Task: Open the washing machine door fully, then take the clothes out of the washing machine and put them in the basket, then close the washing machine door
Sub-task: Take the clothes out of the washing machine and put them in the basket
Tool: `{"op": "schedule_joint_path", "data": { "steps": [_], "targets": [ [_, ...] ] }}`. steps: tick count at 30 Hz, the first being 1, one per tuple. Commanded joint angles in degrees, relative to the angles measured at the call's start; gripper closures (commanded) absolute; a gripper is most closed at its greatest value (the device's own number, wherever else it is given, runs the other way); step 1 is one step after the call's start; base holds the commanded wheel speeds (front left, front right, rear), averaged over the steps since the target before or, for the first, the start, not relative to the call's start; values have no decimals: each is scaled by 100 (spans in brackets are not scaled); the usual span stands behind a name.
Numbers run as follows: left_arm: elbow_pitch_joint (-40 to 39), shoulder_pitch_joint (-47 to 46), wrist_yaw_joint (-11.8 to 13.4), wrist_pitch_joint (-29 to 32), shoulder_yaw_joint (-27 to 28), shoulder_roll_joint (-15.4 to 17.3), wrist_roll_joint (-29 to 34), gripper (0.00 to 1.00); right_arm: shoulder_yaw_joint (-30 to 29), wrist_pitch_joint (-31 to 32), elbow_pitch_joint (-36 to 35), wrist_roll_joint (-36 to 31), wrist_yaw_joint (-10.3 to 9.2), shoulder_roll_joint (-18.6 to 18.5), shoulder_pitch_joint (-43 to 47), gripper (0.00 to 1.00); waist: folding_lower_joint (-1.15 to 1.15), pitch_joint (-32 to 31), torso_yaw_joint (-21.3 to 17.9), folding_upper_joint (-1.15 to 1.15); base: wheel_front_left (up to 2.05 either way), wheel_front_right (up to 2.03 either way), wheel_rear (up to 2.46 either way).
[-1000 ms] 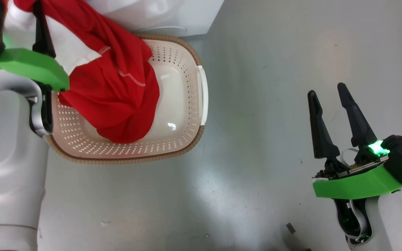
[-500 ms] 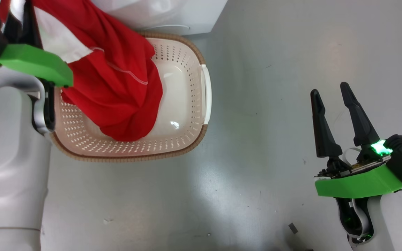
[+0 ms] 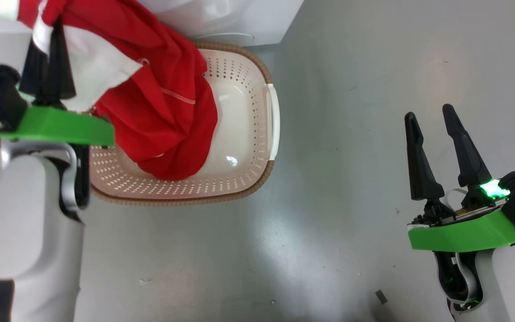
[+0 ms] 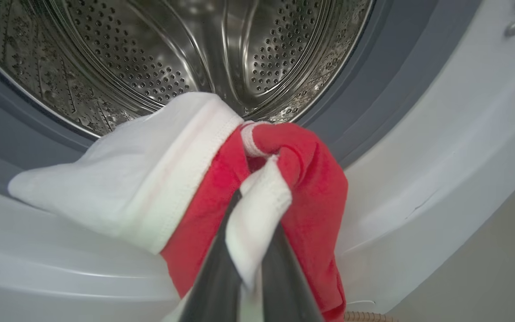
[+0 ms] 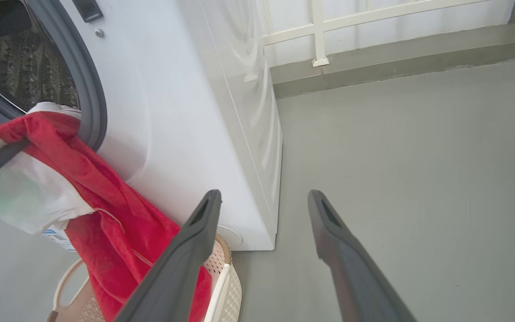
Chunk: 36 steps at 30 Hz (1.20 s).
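My left gripper (image 4: 251,214) is shut on the clothes (image 4: 302,179), a red garment with white trim, at the mouth of the washing machine (image 4: 418,170). From the left gripper (image 3: 54,33) the clothes (image 3: 168,112) hang down, and their lower end lies in the cream basket (image 3: 257,179). In the right wrist view the clothes (image 5: 105,201) drape from the drum opening of the washing machine (image 5: 186,112) to the basket (image 5: 228,286). My right gripper (image 3: 429,114) is open and holds nothing, off to the right over the floor. The washing machine door is out of view.
The steel drum (image 4: 150,53) behind the garment looks bare. The basket stands against the washer's front corner (image 3: 239,22). Grey floor (image 3: 351,89) spreads to the right, bounded by a low ledge and white railing (image 5: 373,40).
My left gripper has shut on the garment and drawn back toward me, pulling more white fabric out. The head view has shifted a little. The right gripper stays as it was.
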Motion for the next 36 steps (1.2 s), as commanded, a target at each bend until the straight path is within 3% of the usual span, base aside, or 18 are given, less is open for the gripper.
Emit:
{"op": "schedule_joint_path", "data": {
  "steps": [1, 12, 19, 28, 36],
  "targets": [
    [-283, 206, -29, -29, 156, 145, 58, 100, 81, -36, -123, 6, 35, 0, 31, 0, 0, -17, 26, 0, 0, 0, 0],
    [-1777, 1319, 69, -29, -57, -111, 227, 100, 20, -36, -142, -26, 35, 0, 120, 0, 0, -137, 197, 0, 0, 0, 0],
    [-2037, 1796, 54, 118, -340, -211, 175, 100, 12, -36, -155, -35, 35, 0, 143, 0, 0, -161, 232, 0, 0, 0, 0],
    [-1224, 1880, -134, 276, -441, -318, -334, 100, 90, -36, -151, 15, 35, 0, 116, 0, 0, -159, 154, 0, 0, 0, 0],
    [349, 1503, -170, 514, -488, -279, -457, 100, 84, -36, -154, 66, 35, 0, 81, 0, 0, -94, 73, 0, 0, 0, 0]
  ]
}}
